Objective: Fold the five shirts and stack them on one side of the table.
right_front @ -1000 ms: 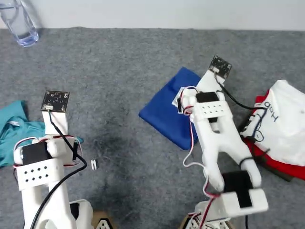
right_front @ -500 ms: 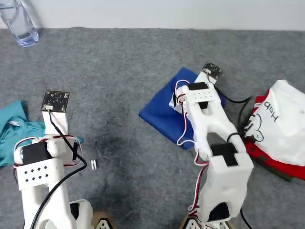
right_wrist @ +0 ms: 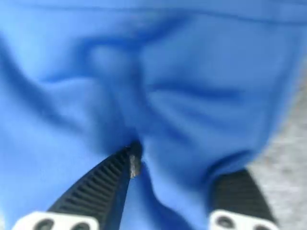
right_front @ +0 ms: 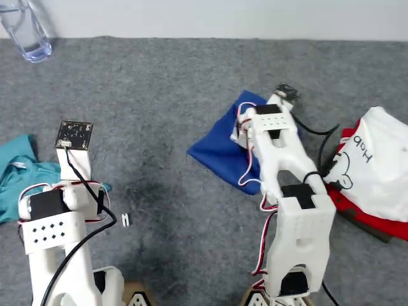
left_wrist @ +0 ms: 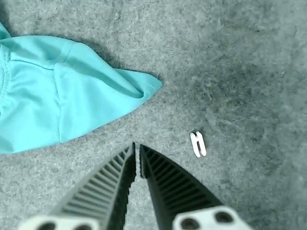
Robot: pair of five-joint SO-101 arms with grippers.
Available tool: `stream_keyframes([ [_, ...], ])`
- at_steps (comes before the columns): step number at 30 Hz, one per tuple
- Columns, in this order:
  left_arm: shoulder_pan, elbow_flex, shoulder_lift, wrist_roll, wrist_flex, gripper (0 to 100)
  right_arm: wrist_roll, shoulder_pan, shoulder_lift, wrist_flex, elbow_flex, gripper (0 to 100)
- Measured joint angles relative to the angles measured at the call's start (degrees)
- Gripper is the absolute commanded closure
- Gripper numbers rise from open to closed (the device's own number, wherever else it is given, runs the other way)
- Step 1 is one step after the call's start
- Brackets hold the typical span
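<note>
Blue shirt (right_front: 213, 153) | right end effector (right_wrist: 182, 167) on it | white shirt (right_front: 382, 172): dark lettering

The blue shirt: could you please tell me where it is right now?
In the high view, the blue shirt lies right of centre, under the right gripper, left of the white shirt.

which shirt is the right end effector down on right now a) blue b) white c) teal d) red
a: the right wrist view shows the blue shirt bunched inside the open right end effector, and the high view sets that arm over the same shirt.
</note>
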Motion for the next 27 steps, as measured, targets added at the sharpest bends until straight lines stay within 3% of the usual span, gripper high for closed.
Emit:
stream_keyframes([
  [8, 0.0, 0.0, 0.0, 0.0, 0.0, 99, 8.4, 2.8, -1.3, 5.7, -2.6, 99.1],
  [19, 0.0, 0.0, 0.0, 0.0, 0.0, 99, 31.2, 12.6, -20.2, 20.0, -9.7, 99.1],
  [27, 0.0, 0.0, 0.0, 0.0, 0.0, 99, 49.1, 21.5, -29.6, 21.8, -11.1, 99.1],
])
